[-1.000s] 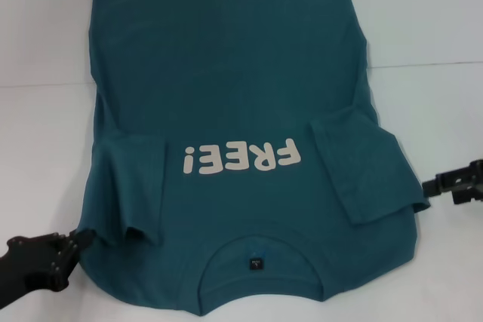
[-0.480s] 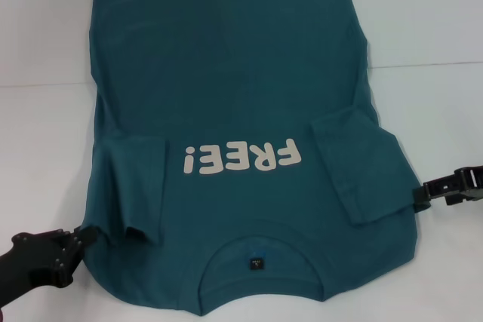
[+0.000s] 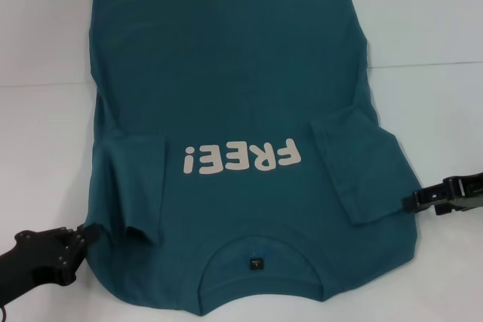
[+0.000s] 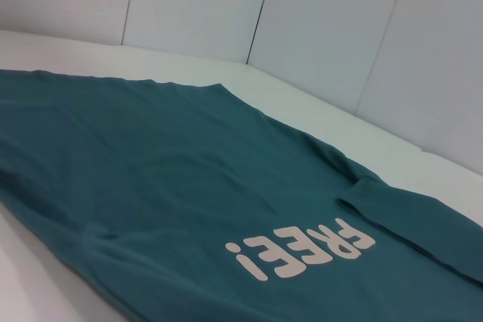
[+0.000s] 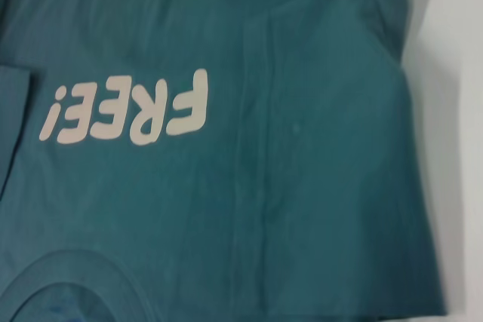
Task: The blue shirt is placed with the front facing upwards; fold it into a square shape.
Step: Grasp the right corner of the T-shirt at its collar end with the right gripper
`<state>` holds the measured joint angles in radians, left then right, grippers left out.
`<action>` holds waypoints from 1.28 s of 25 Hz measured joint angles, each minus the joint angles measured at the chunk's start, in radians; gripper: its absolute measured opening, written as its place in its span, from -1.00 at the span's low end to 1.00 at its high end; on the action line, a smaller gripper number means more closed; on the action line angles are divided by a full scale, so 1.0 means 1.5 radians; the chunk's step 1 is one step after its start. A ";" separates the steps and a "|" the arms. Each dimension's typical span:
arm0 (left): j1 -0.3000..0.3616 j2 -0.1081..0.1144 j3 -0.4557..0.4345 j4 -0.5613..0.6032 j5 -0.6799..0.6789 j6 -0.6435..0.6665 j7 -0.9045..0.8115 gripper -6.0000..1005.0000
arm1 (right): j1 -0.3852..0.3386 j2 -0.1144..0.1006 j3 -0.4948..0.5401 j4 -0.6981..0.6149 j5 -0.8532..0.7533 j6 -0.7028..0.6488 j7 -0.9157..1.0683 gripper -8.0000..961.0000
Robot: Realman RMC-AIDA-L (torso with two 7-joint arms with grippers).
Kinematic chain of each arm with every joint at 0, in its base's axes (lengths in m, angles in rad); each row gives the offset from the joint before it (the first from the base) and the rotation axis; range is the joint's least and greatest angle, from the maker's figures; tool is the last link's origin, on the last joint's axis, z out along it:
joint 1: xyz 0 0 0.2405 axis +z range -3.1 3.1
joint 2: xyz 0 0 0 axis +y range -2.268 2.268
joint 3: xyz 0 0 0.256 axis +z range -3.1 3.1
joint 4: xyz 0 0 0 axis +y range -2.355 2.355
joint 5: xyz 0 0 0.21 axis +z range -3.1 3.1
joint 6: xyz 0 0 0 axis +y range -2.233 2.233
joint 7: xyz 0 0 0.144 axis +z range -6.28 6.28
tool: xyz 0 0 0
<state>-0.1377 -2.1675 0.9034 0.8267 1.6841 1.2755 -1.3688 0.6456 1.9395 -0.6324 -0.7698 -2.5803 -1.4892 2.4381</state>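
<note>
The blue shirt lies flat on the white table, front up, with the collar and its dark neck label nearest me. Cream "FREE!" lettering crosses the chest. Both short sleeves are folded in over the body, one on the left and one on the right. My left gripper sits at the shirt's near-left shoulder edge, its tip touching the cloth. Touching the right edge below the folded sleeve is my right gripper. The wrist views show only the shirt, not the grippers.
The white table extends left and right of the shirt. A seam runs across the table at the far side. White wall panels stand behind the table's far edge.
My right gripper has moved inward and toward me until it meets the shirt's right edge. The left gripper has shifted slightly inward and away from me. The shirt lies as before.
</note>
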 joint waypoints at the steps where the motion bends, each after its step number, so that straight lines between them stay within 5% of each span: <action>1: -0.001 0.000 0.000 0.000 0.000 0.000 0.000 -0.99 | 0.000 0.001 0.000 0.003 0.000 0.002 0.000 0.74; 8: -0.003 0.000 0.001 0.000 0.000 0.001 0.002 -0.99 | 0.002 0.008 0.002 0.007 0.002 0.012 -0.001 0.72; 15: -0.003 -0.001 0.000 0.000 -0.002 0.004 0.004 -0.99 | 0.005 -0.002 0.006 -0.004 0.003 0.032 -0.002 0.69; 32: -0.003 -0.002 0.002 -0.001 -0.002 0.004 0.005 -0.99 | 0.010 -0.001 -0.018 0.012 -0.004 0.081 -0.001 0.61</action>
<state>-0.1426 -2.1706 0.9065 0.8252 1.6810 1.2821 -1.3611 0.6611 1.9382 -0.6595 -0.7521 -2.5859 -1.3675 2.4369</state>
